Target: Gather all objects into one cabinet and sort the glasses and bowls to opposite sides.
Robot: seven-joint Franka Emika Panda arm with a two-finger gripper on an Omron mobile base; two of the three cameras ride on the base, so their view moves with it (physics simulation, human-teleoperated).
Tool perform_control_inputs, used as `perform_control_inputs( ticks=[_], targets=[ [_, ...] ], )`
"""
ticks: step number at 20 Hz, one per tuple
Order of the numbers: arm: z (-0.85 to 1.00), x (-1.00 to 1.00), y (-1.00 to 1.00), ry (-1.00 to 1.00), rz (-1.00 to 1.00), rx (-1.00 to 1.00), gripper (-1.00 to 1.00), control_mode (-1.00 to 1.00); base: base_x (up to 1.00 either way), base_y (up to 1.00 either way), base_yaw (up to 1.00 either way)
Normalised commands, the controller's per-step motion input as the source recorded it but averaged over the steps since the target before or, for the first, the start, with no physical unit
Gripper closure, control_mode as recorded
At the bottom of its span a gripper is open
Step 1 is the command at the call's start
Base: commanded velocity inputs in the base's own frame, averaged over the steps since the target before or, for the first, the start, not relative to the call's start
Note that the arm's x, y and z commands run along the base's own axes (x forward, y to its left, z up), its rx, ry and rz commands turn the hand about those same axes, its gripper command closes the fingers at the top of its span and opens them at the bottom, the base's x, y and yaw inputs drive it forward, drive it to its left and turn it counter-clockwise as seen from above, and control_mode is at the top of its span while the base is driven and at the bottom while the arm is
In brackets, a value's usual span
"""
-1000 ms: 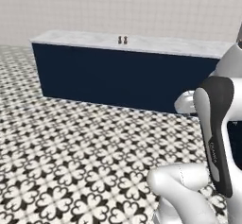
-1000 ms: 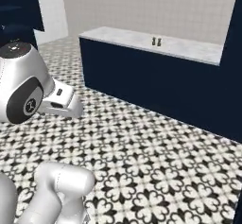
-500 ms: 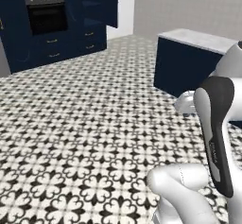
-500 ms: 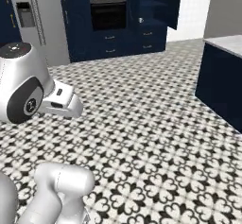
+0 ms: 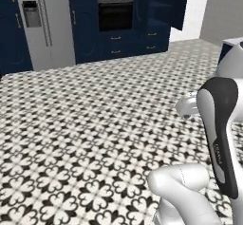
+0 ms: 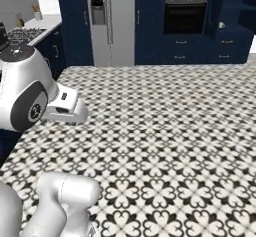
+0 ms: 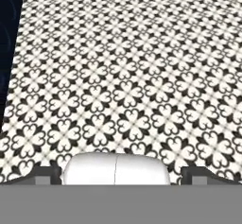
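Observation:
My gripper (image 7: 122,173) points down at the black-and-white patterned floor (image 7: 127,76), well above it. Its two dark fingertips (image 7: 47,175) stand far apart at the bottom corners of the hand view, open, with nothing between them. The arm is folded close to the base, its white hand (image 6: 65,106) hanging over the floor. The objects, the glasses and the bowls are out of view.
Across the floor stands a wall of tall navy units with a steel fridge (image 5: 45,24) and a built-in oven (image 5: 115,15). A navy door (image 5: 178,5) hangs open beside them. A counter (image 6: 35,26) runs along the left, and an island corner (image 5: 232,43) shows at the right.
The whole picture has swung: the base has turned away from the navy island toward the fridge and oven wall. The arm keeps its folded pose and the gripper stays open.

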Motion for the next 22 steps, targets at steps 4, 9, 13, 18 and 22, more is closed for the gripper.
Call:
perform_control_inputs(
  ticks=[4, 9, 13, 18, 22],
  targets=[
    [0.00, 0.00, 0.00, 0.00, 0.00, 0.00, -1.00, 1.00, 0.89, -0.45, 0.16],
    [0.00, 0.00, 0.00, 0.00, 0.00, 0.00, -1.00, 1.00, 1.00, -0.61, 0.13],
    [0.00, 0.00, 0.00, 0.00, 0.00, 0.00, -1.00, 1.00, 1.00, -0.81, 0.12],
    [0.00, 0.00, 0.00, 0.00, 0.00, 0.00, -1.00, 1.00, 1.00, -0.98, 0.13],
    [0.00, 0.00, 0.00, 0.00, 0.00, 0.00, -1.00, 1.00, 1.00, -0.99, 0.14]
  ],
)
